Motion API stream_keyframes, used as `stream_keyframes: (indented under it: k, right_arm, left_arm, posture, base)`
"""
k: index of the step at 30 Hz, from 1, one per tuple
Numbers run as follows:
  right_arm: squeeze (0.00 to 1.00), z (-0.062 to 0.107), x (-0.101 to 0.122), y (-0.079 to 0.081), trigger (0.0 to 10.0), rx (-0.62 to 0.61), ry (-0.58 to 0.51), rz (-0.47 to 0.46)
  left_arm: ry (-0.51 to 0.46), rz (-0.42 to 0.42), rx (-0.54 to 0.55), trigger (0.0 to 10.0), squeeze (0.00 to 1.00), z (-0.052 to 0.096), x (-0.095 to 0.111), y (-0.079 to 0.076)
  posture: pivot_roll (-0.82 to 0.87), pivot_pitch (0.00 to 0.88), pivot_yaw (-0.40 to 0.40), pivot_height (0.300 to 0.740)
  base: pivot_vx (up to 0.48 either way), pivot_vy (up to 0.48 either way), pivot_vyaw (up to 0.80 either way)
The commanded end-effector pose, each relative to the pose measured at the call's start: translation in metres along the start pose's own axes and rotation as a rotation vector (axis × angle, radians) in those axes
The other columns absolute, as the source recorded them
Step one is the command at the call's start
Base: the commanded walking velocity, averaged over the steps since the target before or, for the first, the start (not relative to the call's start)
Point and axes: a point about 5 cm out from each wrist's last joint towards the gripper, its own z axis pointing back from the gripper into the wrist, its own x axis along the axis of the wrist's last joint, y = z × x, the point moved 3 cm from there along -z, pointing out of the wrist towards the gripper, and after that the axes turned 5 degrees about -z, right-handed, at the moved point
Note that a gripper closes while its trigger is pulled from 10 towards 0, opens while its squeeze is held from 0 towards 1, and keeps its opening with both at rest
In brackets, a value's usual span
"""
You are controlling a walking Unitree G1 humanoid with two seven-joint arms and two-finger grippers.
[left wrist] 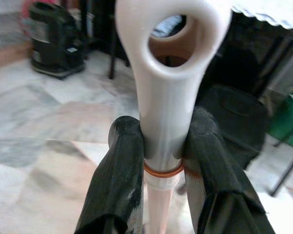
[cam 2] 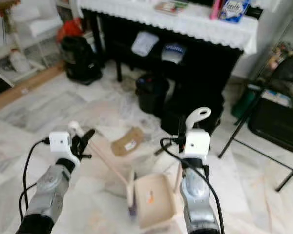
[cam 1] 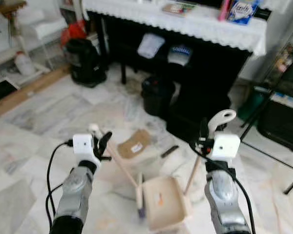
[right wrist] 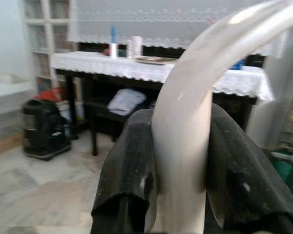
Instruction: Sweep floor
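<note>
Both sets of jaws are clenched on handles. The left gripper (cam 1: 103,142) clamps its two black fingers (left wrist: 118,180) around the top of a broom handle (cam 1: 121,165), just below its looped white end (left wrist: 172,44). From those jaws the pale pink shaft slants down and away toward the middle of the floor, ending at the broom head (cam 1: 139,199), which rests against the near left edge of a beige dustpan (cam 1: 165,202).

The right gripper (cam 1: 203,137) grips the dustpan handle (cam 2: 178,176) near its white looped top (cam 1: 221,118), which rises just above the jaws. That shaft drops from the jaws to the pan, which sits on the pale marble floor (cam 1: 34,126) between the two arms.

Just beyond the left jaws a flattened piece of brown cardboard (cam 1: 134,144) lies on the floor, with a small dark flat object (cam 1: 169,151) near it, toward the right jaws. Further ahead of both grippers a black bin (cam 1: 157,94) stands in front of a dark table (cam 1: 212,63) draped with a white lace-edged cloth (cam 1: 195,22). Ahead of the left jaws and to their outer side sits a black vacuum cleaner (cam 1: 85,61). On the outer side of the right jaws stands a black folding chair (cam 2: 276,122).
</note>
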Motion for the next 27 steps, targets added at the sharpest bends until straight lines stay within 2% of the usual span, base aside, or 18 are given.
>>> stream_keyframes:
  k: [1, 6, 9, 12, 14, 17, 23, 27]
  right_arm:
    - [0.00, -0.003, 0.008, -0.004, 10.0, -0.019, -0.035, -0.018]
    - [0.00, -0.003, 0.008, -0.004, 10.0, -0.021, -0.033, -0.017]
    - [0.00, -0.002, 0.007, -0.004, 10.0, -0.016, -0.041, -0.006]
    - [0.00, 0.000, 0.003, -0.005, 10.0, -0.015, -0.030, 0.013]
    - [0.00, 0.006, -0.009, -0.018, 10.0, -0.055, 0.007, 0.043]
    - [0.00, 0.009, -0.013, -0.021, 10.0, -0.059, 0.019, 0.053]
    - [0.00, 0.027, -0.032, -0.032, 10.0, -0.087, 0.079, 0.088]
    - [0.00, 0.030, -0.035, -0.035, 10.0, -0.095, 0.089, 0.092]
  left_arm:
    - [-0.043, 0.003, -0.014, 10.0, 0.00, -0.003, 0.010, -0.006]
    - [-0.046, 0.004, -0.011, 10.0, 0.00, -0.004, 0.011, -0.004]
    - [-0.050, -0.001, 0.002, 10.0, 0.00, -0.003, 0.010, -0.002]
    - [-0.087, -0.047, 0.069, 10.0, 0.01, 0.000, 0.015, 0.007]
    - [-0.153, -0.135, 0.127, 10.0, 0.01, 0.004, 0.027, 0.015]
    - [-0.167, -0.161, 0.136, 10.0, 0.02, 0.005, 0.030, 0.016]
    - [-0.167, -0.211, 0.206, 10.0, 0.02, 0.018, 0.021, 0.028]
    - [-0.157, -0.215, 0.222, 10.0, 0.02, 0.021, 0.017, 0.031]
  posture:
    - [-0.02, 0.087, -0.008, 0.740]
    - [-0.02, 0.090, -0.007, 0.740]
    - [-0.02, 0.091, -0.008, 0.740]
    - [-0.03, 0.092, -0.008, 0.740]
    - [-0.02, 0.094, -0.012, 0.740]
    - [-0.02, 0.094, -0.012, 0.740]
    - [-0.03, 0.096, -0.011, 0.740]
    - [-0.03, 0.099, -0.013, 0.740]
  base:
    - [0.000, 0.289, -0.57]
    - [0.000, 0.286, -0.73]
    - [0.000, 0.285, 0.00]
    - [0.000, 0.281, 0.00]
    - [0.000, 0.285, 0.00]
    - [0.000, 0.280, 0.00]
    - [0.000, 0.282, 0.00]
    - [0.000, 0.283, 0.00]
